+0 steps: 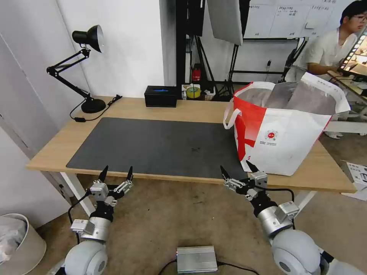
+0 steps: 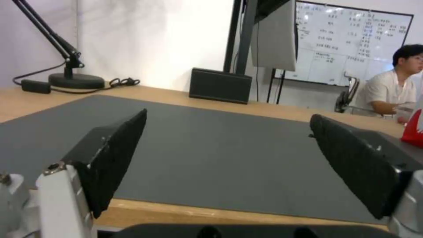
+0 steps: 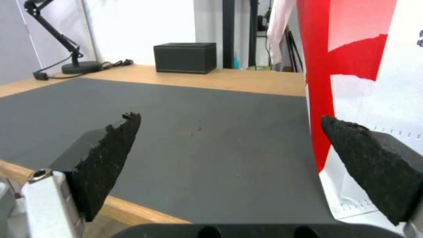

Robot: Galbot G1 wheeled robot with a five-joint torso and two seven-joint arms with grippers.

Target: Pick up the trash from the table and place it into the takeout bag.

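Observation:
The table point(image 1: 126, 106) is light wood with a large dark grey mat point(image 1: 160, 147) that lies bare. On the table's right end stands the takeout bag point(image 1: 283, 141), white with a red side panel, its top open and silver lining showing. The trash bin is in view. My left gripper point(image 1: 117, 170) hovers open just off the table's near edge, left of centre; its fingers point(image 2: 114, 158) frame the mat with nothing between them. My right gripper point(image 1: 235, 166) is open at the near edge, right beside the bag's near left corner point(image 3: 361, 66).
A black desk lamp point(image 1: 86, 57) with its cable stands at the far left corner. A black box point(image 1: 160, 96) sits at the table's far edge. On the floor are a silver box point(image 1: 197, 259) between my arms and a white bin point(image 1: 15, 244) at the left.

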